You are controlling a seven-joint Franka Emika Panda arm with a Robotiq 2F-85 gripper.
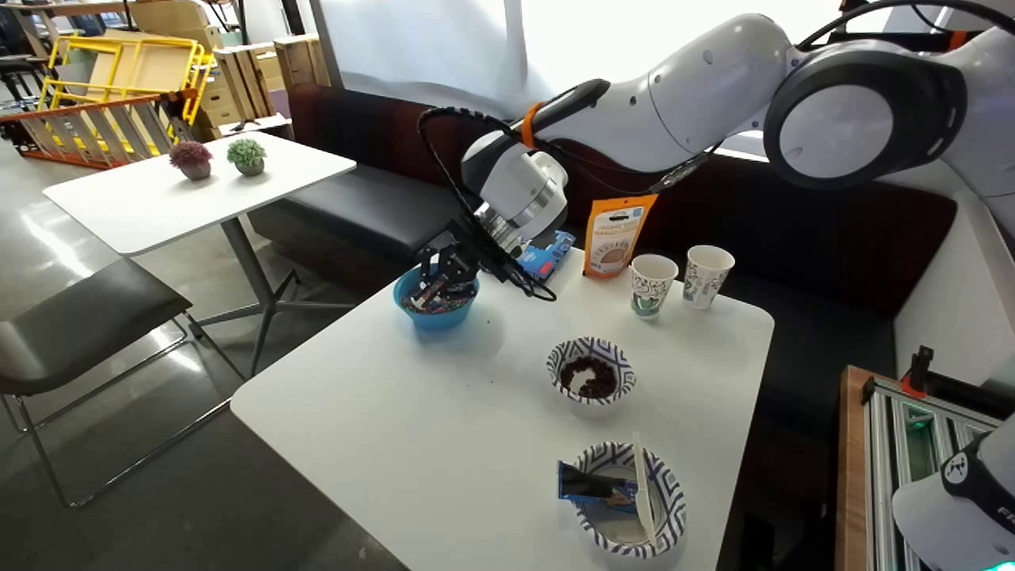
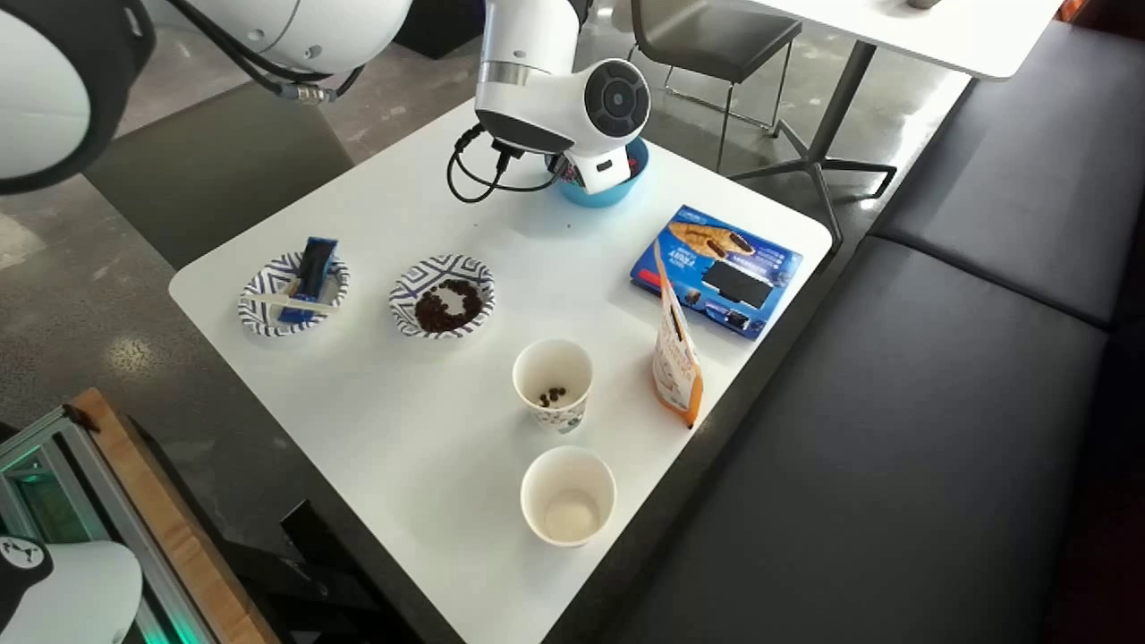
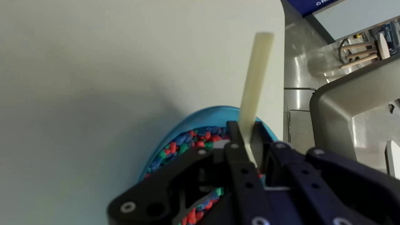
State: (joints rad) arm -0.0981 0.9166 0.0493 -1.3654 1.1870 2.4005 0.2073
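Robot arm [image 1: 698, 87]: stretched across the white table [image 1: 428, 428], wrist tilted down at the blue bowl [image 1: 434, 319] near the table edge.
Gripper [image 3: 246, 129]: closed on a pale flat stick [image 3: 257, 73], held slantwise, upper end clear, lower end running between the fingers toward the bowl.
Blue bowl contents: small red, green and blue pieces [image 3: 182, 140].
Patterned bowl [image 1: 564, 354]: dark bits [image 1: 604, 384].
Second patterned bowl [image 1: 676, 511]: blue-and-black wrapper [image 1: 593, 483] over rim, pale utensil [image 1: 643, 496] across.
Paper cup [image 2: 562, 419]: few dark pieces [image 2: 552, 394]; second paper cup [image 2: 568, 483] just beside.

Blue bowl [image 1: 438, 321], cream stick [image 3: 257, 72], 2 purple-patterned white bowls [image 1: 591, 347] [image 1: 672, 503]
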